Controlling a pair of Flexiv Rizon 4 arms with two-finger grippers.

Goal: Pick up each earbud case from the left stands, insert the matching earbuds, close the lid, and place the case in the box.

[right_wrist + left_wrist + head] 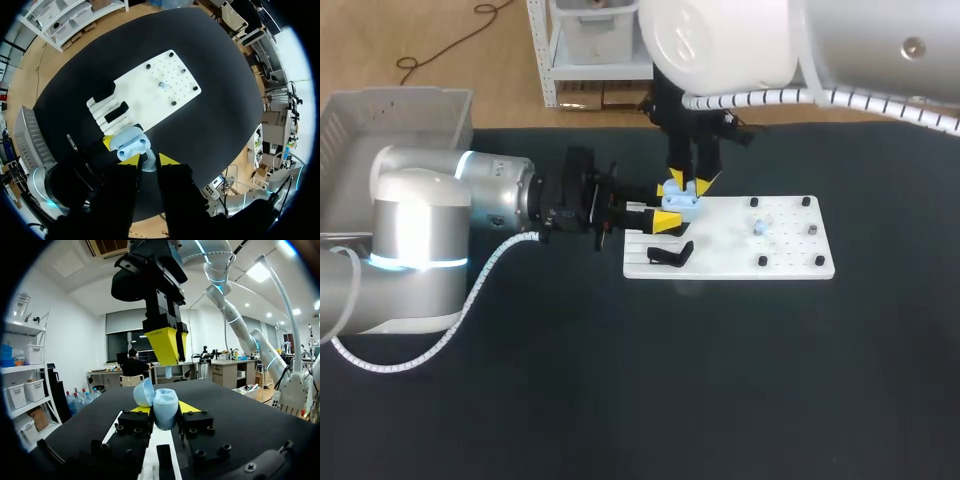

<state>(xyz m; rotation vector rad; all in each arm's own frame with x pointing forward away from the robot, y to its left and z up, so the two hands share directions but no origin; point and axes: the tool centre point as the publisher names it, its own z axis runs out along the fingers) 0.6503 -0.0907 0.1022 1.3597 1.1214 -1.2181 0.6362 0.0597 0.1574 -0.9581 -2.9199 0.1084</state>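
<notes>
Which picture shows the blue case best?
The left wrist view: the case is close up, with its lid open. The head view shows it tiny under the arm; the right wrist view shows it from above.

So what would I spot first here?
First, the two yellow-tipped grippers meeting over the left end of the white board. The left gripper holds a pale blue case with its lid open. The right gripper hangs just above it, pinching an earbud.
</notes>
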